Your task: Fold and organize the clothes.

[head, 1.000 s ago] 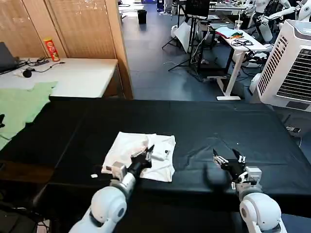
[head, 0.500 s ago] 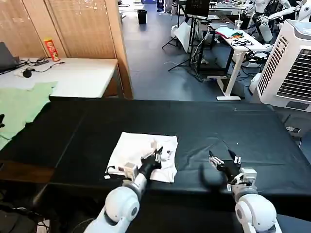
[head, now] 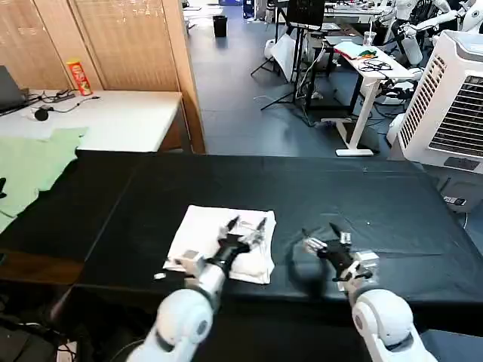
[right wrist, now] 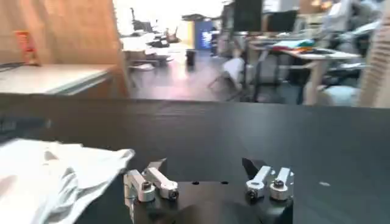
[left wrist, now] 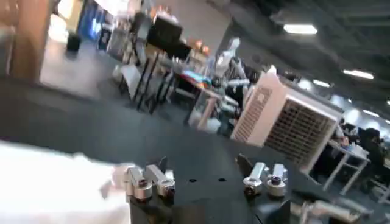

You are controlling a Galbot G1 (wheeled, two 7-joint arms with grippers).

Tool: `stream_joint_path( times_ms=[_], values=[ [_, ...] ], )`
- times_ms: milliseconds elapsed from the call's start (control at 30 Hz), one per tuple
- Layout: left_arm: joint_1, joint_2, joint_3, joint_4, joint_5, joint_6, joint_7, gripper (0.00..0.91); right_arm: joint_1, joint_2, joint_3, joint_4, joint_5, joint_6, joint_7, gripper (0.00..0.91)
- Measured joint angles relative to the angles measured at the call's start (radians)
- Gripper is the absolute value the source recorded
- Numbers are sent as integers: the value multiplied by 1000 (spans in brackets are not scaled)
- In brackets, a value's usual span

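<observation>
The clothes are one white T-shirt (head: 219,240), folded into a small rectangle on the black table (head: 302,188) near its front edge. My left gripper (head: 245,225) hovers open over the shirt's right part. My right gripper (head: 323,240) stands open over bare black cloth just right of the shirt. In the left wrist view the left gripper (left wrist: 201,163) is spread wide, with white fabric (left wrist: 55,189) blurred beside it. From the right wrist, the right gripper (right wrist: 204,164) is open with nothing between its fingers, and the shirt's rumpled edge (right wrist: 55,176) lies off to one side.
A pale green cloth (head: 30,166) lies at the table's far left. Behind it stands a white desk (head: 113,117) with a red can (head: 79,75). A white cooler unit (head: 453,98) is at the back right. The table's right half is bare black cloth.
My left gripper has moved forward and rightwards across the shirt. My right gripper has shifted left towards the shirt's right edge. The shirt looks the same.
</observation>
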Motion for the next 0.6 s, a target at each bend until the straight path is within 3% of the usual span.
stream_joint_path(
  times_ms=[233,600],
  values=[
    [65,65,-142,-21,63,-23,-2,878,160,29,-168,-119,-29,-11,6,878],
    [158,62,-244,-27,103,-49,0,878,332,113,-313,-303,-101,-46,8,878]
  ],
)
